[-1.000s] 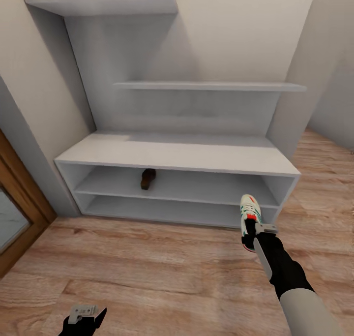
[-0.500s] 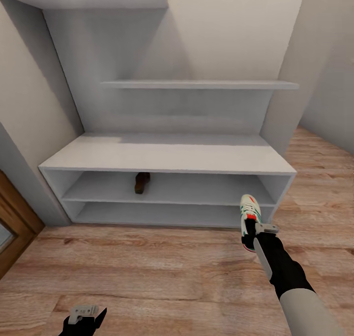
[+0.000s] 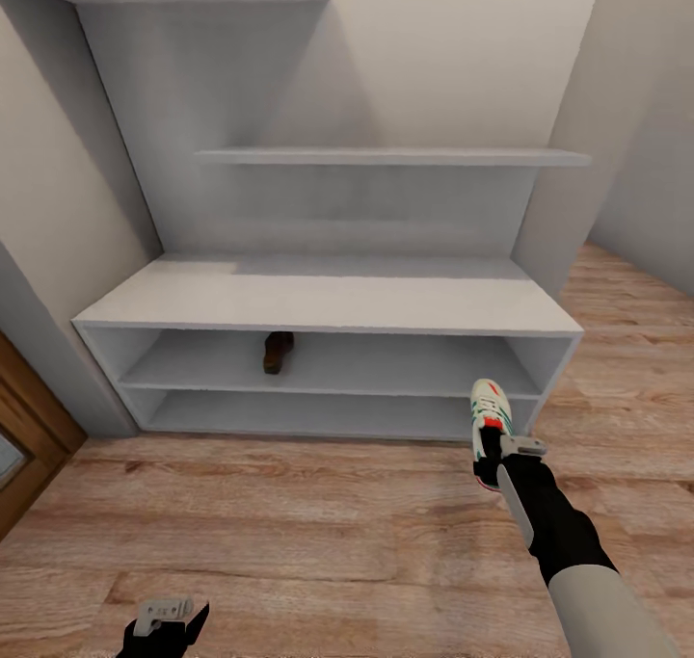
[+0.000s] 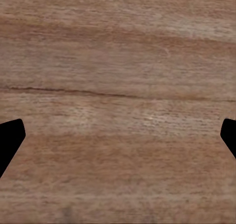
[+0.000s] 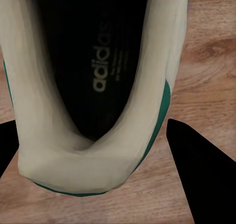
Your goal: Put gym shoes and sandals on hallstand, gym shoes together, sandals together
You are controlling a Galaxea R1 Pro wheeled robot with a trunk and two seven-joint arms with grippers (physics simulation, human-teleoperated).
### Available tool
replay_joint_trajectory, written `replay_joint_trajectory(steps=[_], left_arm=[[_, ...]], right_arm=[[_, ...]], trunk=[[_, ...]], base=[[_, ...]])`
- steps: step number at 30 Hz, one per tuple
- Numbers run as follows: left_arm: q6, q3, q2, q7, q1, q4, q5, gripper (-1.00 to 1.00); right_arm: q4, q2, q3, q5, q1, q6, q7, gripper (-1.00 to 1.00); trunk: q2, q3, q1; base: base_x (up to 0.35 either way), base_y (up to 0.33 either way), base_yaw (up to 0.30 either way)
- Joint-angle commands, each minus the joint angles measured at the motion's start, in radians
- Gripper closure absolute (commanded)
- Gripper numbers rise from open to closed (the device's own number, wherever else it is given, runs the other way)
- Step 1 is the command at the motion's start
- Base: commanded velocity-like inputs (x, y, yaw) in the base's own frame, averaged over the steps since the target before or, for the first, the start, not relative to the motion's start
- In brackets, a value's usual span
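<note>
One white gym shoe point(image 3: 490, 415) with green stripes and a red tongue patch hangs toe-up over the corridor floor point(image 3: 289, 513), in front of the hallstand's point(image 3: 328, 303) right end. My right gripper point(image 3: 493, 458) is shut on its heel. The right wrist view looks into the gym shoe point(image 5: 98, 86) at its dark insole, with a black finger point(image 5: 196, 179) on each side of the heel. One brown sandal point(image 3: 278, 351) lies on the hallstand's upper open shelf, left of the middle. My left gripper point(image 3: 162, 627) hangs low at the left, open over bare planks point(image 4: 118, 86).
A wooden door frame point(image 3: 29, 427) stands at the left of the hallstand. White wall shelves point(image 3: 386, 157) hang above the bench top. A grey wall point(image 3: 636, 157) closes the right side, with floor running past it.
The head view has shifted and the hallstand now looks slightly nearer. Both arms keep their places in the picture, and the shoe stays in the right gripper.
</note>
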Motion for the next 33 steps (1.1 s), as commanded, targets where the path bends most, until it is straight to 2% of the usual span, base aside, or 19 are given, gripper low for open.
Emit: replay_joint_trajectory(steps=[1, 5, 11, 28, 33], left_arm=[[-0.005, 0.008, -0.001, -0.005, -0.001, 0.001, -0.01, -1.0], [-0.004, 0.008, -0.002, -0.005, 0.0, 0.001, -0.011, -1.0], [-0.003, 0.008, -0.002, -0.005, 0.0, 0.001, -0.012, -1.0], [-0.003, 0.008, -0.003, -0.004, 0.002, 0.001, -0.012, -1.0], [-0.002, 0.007, -0.004, -0.004, 0.002, 0.001, -0.012, -1.0]], right_arm=[[-0.002, 0.0, 0.001, -0.005, 0.0, 0.004, -0.006, 1.0], [-0.004, 0.0, 0.002, -0.005, 0.0, 0.004, -0.006, 1.0], [-0.026, 0.0, 0.004, -0.005, 0.0, 0.004, -0.006, 1.0], [-0.06, 0.0, 0.006, -0.004, 0.0, 0.004, -0.005, 1.0], [-0.105, 0.0, 0.006, -0.004, 0.0, 0.004, -0.005, 1.0]], trunk=[[-0.008, -0.006, 0.004], [-0.036, -0.024, 0.019], [-0.037, -0.057, 0.022], [-0.037, -0.067, 0.022], [-0.037, -0.067, 0.022]], base=[[0.0, 0.0, 0.0], [0.0, 0.0, 0.0], [0.0, 0.0, 0.0], [0.0, 0.0, 0.0], [0.0, 0.0, 0.0]])
